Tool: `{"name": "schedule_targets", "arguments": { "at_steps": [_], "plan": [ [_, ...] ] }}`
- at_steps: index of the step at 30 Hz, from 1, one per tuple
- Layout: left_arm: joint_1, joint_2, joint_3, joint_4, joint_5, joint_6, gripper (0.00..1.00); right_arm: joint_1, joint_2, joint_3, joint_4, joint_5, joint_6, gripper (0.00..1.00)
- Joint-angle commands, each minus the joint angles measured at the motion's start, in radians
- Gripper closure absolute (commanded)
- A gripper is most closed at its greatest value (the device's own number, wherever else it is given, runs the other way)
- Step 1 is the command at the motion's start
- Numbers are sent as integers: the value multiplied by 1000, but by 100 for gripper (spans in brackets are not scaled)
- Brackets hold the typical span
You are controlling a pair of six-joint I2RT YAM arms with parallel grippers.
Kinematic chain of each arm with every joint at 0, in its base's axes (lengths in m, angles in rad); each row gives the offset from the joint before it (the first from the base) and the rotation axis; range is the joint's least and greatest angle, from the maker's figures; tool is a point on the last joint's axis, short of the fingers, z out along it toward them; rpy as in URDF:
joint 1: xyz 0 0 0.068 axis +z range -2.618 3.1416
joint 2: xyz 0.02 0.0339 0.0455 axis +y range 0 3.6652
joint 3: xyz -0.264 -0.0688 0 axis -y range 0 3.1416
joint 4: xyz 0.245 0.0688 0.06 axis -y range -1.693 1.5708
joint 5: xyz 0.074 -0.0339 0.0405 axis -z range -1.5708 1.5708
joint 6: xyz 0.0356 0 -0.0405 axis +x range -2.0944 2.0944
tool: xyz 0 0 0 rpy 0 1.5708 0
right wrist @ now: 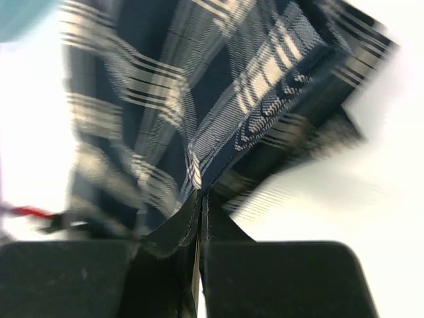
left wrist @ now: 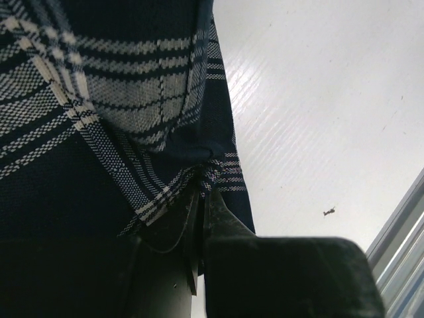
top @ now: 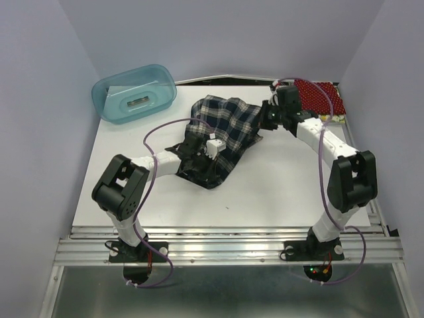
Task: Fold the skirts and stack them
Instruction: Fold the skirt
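The plaid skirt lies bunched in the middle of the white table, its far part lifted. My left gripper is shut on the skirt's near-left edge; the left wrist view shows the plaid cloth pinched between the closed jaws. My right gripper is shut on the skirt's right edge; the right wrist view shows a fold of plaid cloth pinched at the fingertips, blurred. The red dotted skirt lies at the back right corner, partly behind the right arm. A thin yellowish edge shows under it.
A translucent teal tub stands at the back left. The table's metal front rail runs along the near edge. Grey walls close in the left, back and right sides.
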Motion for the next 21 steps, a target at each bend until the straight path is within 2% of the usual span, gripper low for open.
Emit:
{"name": "schedule_targets", "arguments": {
  "at_steps": [1,7,9,11,12,14,15,18,20,21],
  "plan": [
    [7,-35,12,-138,1,6,100,-46,24,-85,99,145,-68,99],
    [5,-93,37,-222,47,48,100,-55,214,-60,189,148,-109,99],
    [5,-127,35,-239,56,62,97,-66,254,-46,189,152,-109,99],
    [-2,-172,26,-256,70,85,87,-66,285,-43,186,154,-117,99],
    [-21,-222,26,-260,74,96,73,-66,288,-45,189,157,-133,99],
    [-45,-309,30,-288,91,127,59,-75,298,-42,187,174,-153,99],
    [-70,-342,40,-294,100,128,46,-75,305,-34,186,171,-185,99],
    [-85,-457,64,-265,79,93,28,-75,329,21,193,157,-262,99],
    [-66,-472,110,-259,16,46,25,-75,363,72,192,139,-294,99],
    [-40,-462,128,-271,43,24,25,-75,381,145,186,116,-317,98]
  ]
}}
